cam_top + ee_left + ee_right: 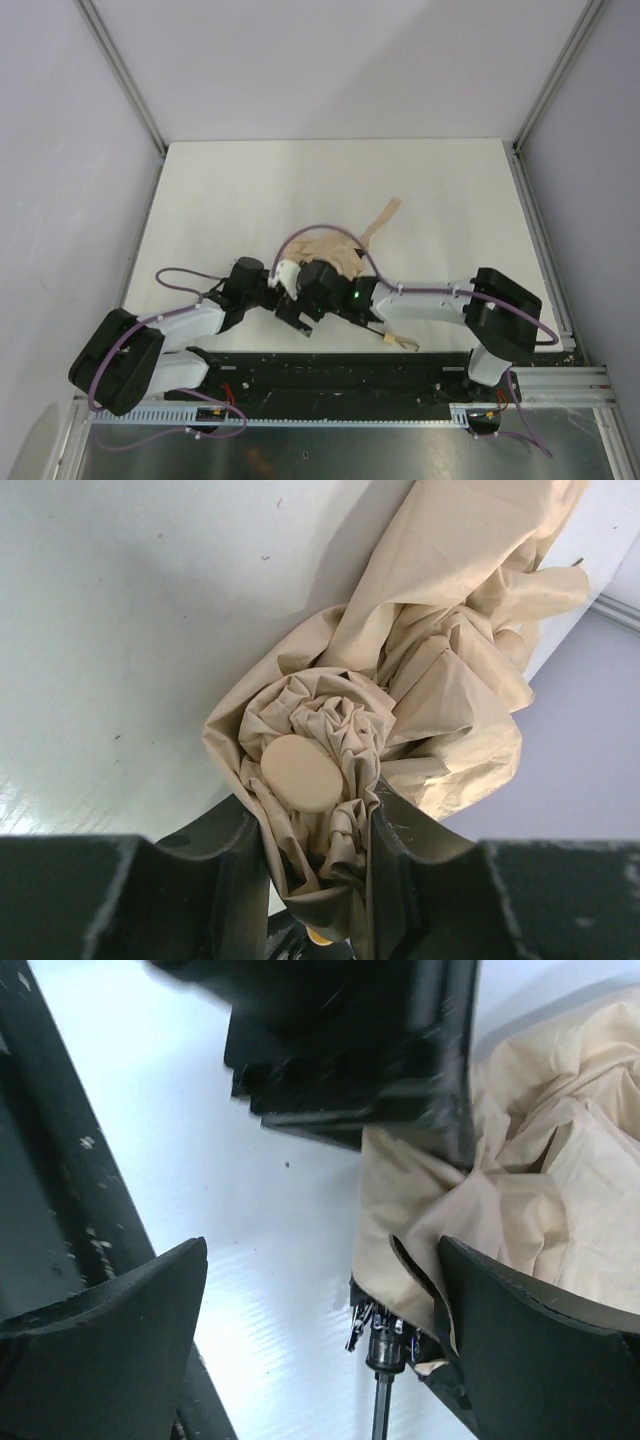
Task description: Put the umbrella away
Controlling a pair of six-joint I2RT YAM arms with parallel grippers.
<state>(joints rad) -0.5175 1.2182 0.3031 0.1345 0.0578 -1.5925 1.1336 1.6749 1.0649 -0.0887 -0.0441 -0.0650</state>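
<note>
Umbrella (335,255) lies in the middle of the bench (220,190), beige canopy bunched, tan strap (383,218) trailing toward the far side. Left gripper (318,815) pinches the gathered fabric just below the round cap (300,772) (cloth fills the gap between both fingers). Right gripper (322,1250) spread wide, holding nothing; canopy just beside one finger, black shaft (380,1400) low between them.

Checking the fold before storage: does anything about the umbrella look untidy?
Yes. The umbrella is bunched in loose, crumpled folds rather than wrapped tight, and its tan strap sticks out loose across the table.
</note>
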